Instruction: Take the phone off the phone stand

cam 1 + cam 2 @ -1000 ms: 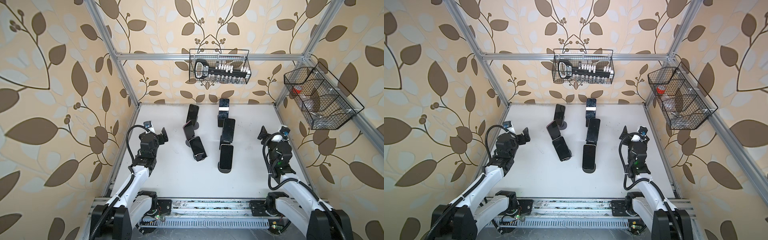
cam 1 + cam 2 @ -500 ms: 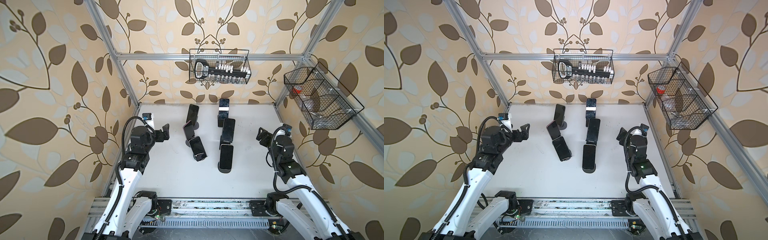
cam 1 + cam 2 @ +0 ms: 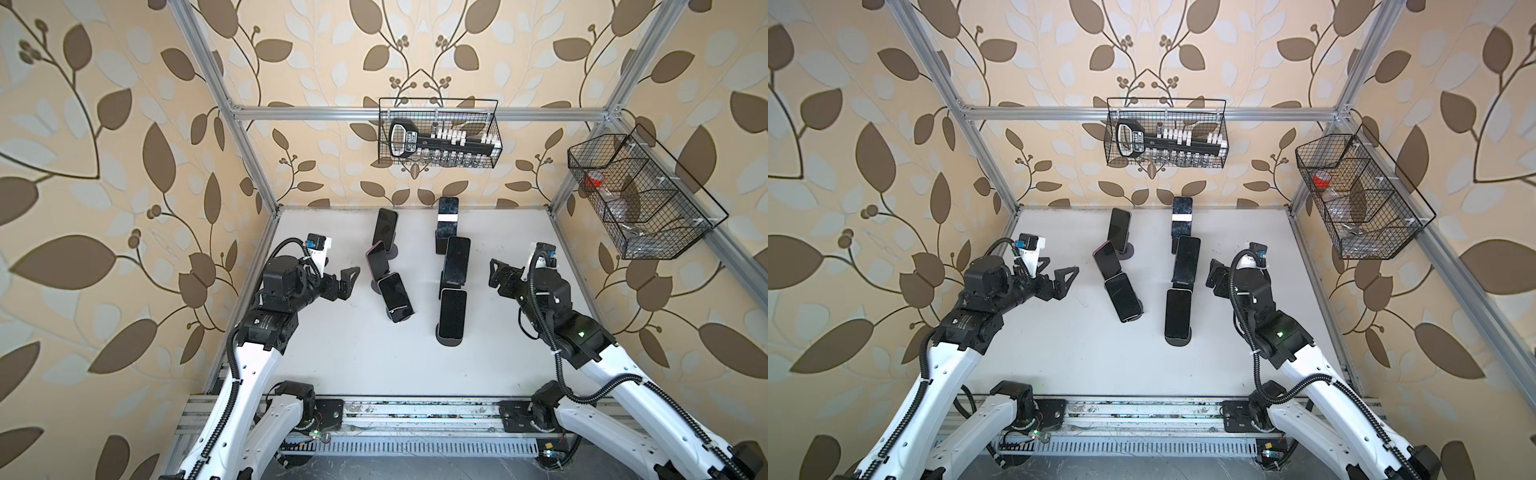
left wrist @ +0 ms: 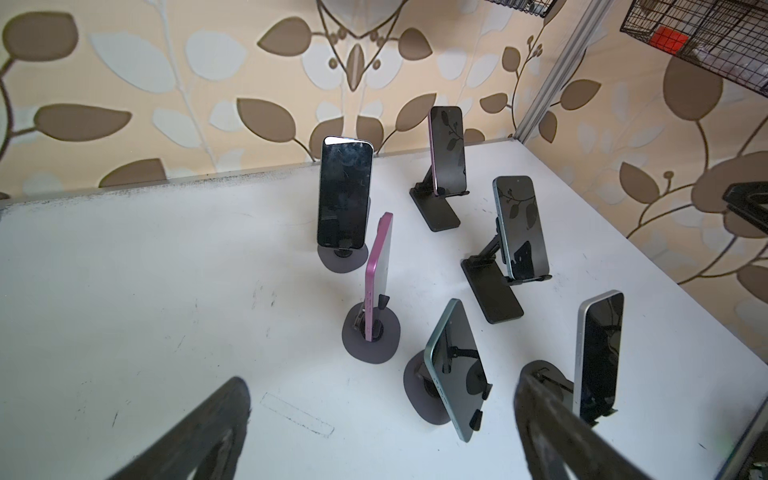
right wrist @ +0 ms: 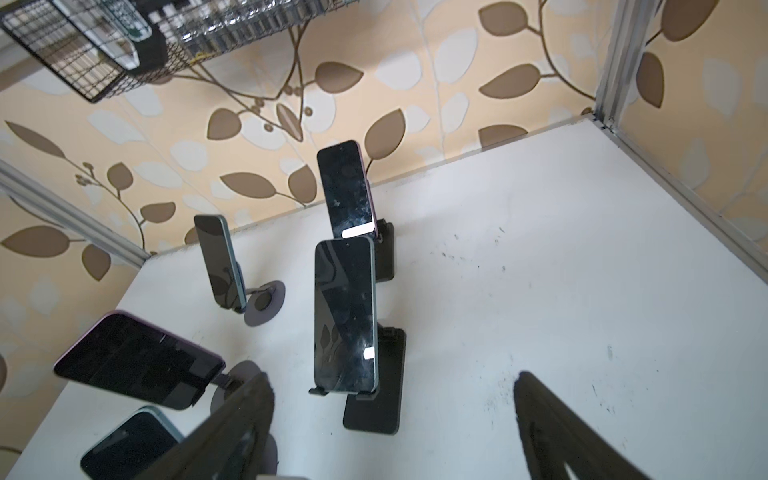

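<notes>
Several dark-screened phones lean on stands in the middle of the white table, in two rows. The nearest are a teal-edged phone on a round stand and a silver-edged phone. My left gripper hovers left of the rows, open and empty, its fingers framing the teal-edged phone. My right gripper hangs right of the rows, open and empty, beside a phone on a black folding stand.
A wire basket with a remote and small bottles hangs on the back wall. Another wire basket hangs on the right wall. Aluminium posts mark the corners. A rail runs along the front edge.
Both arms have risen and stretched forward, bringing each gripper closer to the rows of phones. No phone has moved.
</notes>
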